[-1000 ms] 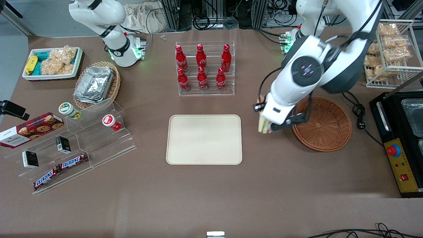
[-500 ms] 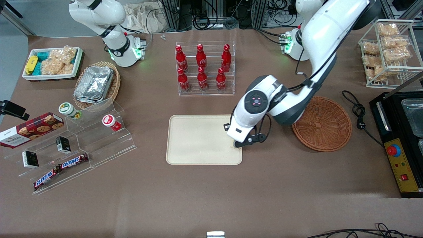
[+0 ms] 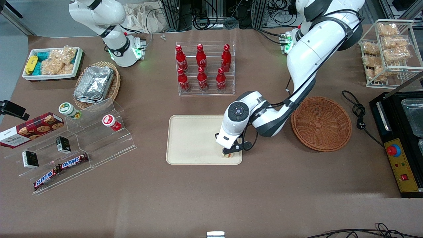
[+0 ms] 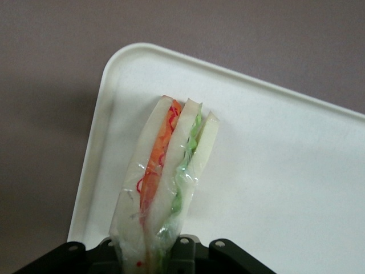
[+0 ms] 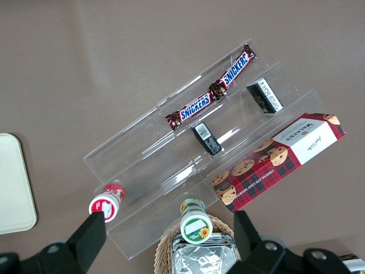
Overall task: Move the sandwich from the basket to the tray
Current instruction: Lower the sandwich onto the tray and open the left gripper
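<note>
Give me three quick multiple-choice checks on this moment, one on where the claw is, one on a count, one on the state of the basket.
1. Where is the claw?
A. Over the round wicker basket
B. Over the tray's corner nearest the front camera, toward the working arm's end
C. At the bottle rack

2. How many red bottles stand in the clear rack?
A. Four
B. Six
C. Eight

3. What is in the round reddish-brown basket?
A. Nothing visible
B. The sandwich
C. Foil containers

Answers:
1. B: the claw is low over that corner of the tray, holding the sandwich above the tray's surface.
2. B: the red bottles stand in two rows of three.
3. A: the basket shows only bare weave, and the sandwich is in the claw.
</note>
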